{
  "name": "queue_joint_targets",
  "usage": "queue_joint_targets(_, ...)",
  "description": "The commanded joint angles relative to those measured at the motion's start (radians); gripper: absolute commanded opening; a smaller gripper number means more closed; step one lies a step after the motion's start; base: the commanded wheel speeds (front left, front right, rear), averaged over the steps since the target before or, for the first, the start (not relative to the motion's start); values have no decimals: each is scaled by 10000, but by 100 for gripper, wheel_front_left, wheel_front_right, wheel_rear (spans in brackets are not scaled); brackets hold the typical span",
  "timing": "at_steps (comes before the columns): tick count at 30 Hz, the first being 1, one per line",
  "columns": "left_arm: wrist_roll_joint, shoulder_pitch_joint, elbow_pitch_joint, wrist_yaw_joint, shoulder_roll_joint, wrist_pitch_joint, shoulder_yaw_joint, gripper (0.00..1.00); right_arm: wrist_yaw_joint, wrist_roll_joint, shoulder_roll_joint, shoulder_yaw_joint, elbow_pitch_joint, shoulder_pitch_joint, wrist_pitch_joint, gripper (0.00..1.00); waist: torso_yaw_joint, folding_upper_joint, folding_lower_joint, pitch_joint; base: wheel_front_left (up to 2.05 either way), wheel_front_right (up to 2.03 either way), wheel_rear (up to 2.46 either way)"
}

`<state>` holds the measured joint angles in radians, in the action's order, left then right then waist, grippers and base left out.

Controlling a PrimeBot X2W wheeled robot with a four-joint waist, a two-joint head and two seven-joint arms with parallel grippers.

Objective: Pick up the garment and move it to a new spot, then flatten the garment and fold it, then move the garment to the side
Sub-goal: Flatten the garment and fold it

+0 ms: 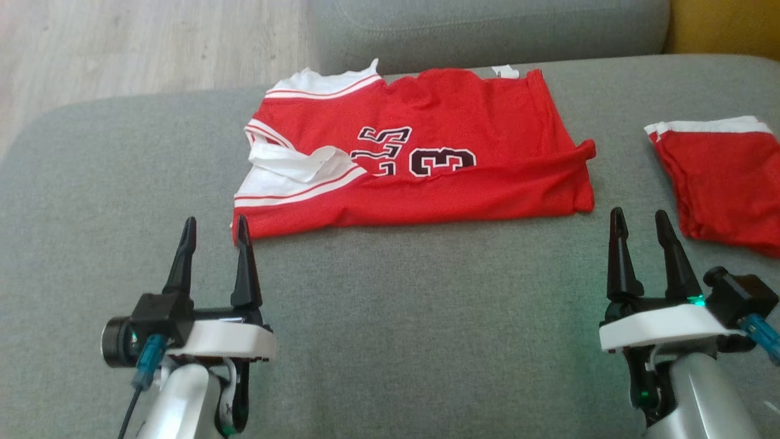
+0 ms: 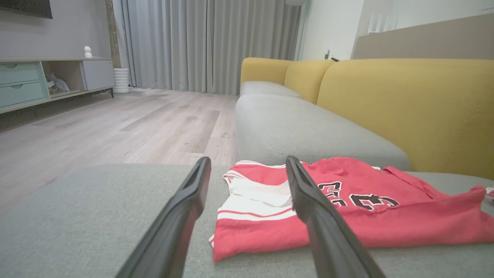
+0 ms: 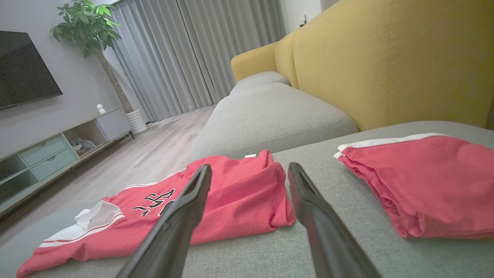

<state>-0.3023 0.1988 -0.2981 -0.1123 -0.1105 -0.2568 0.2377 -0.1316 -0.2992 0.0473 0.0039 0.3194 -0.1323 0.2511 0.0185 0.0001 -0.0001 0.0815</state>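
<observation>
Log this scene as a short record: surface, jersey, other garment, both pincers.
surface: grey sofa seat
jersey: red with white trim, spread out, near edge folded over, number showing
other garment: red with white trim, folded, to the jersey's right, apart from it
left pincer: open, empty, by the jersey's near left corner
right pincer: open, empty, just short of the gap between the two garments

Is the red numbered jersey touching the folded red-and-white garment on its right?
Apart. The head view shows a strip of bare grey cushion between the red numbered jersey and the folded red-and-white garment.
</observation>
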Motion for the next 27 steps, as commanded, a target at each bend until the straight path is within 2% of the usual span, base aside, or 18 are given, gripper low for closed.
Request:
queue_joint_targets(1, 118, 511, 69, 78, -26, -48, -446, 100, 9, -32, 32, 306, -410, -426, 106, 100, -43, -1, 1, 116, 0, 0, 0)
queue_joint_targets(8, 268, 1560, -2073, 343, -73, 330, -319, 100, 9, -112, 31, 473, -667, -732, 106, 100, -281, -1, 1, 800, 0, 0, 0)
queue_joint_targets(16, 142, 3048, -4181, 163, -423, 1090, -571, 100, 9, -233, 30, 804, -756, -995, 106, 100, -735, -1, 1, 1608, 0, 0, 0)
queue_joint_targets(22, 78, 3653, -5586, -135, -690, 1593, -719, 100, 9, -392, 30, 996, -766, -1089, 106, 100, -978, -1, 1, 1808, 0, 0, 0)
queue_joint_targets(24, 73, 3711, -6037, -65, -687, 1885, -629, 100, 9, -451, 30, 1033, -773, -1088, 106, 100, -1026, -1, 1, 1813, 0, 0, 0)
queue_joint_targets(25, 85, 3732, -6217, 22, -681, 2009, -553, 80, 9, -477, 30, 1044, -774, -1085, 106, 100, -1043, -1, 1, 1806, 0, 0, 0)
queue_joint_targets(26, 116, 3757, -6344, 116, -675, 2057, -465, 13, 9, -509, 30, 1038, -773, -1085, 106, 100, -1049, -1, 1, 1796, 0, 0, 0)
queue_joint_targets(27, 126, 3778, -6426, 188, -650, 2040, -406, 0, 9, -532, 30, 1019, -764, -1086, 106, 100, -1042, -1, 1, 1780, 0, 0, 0)
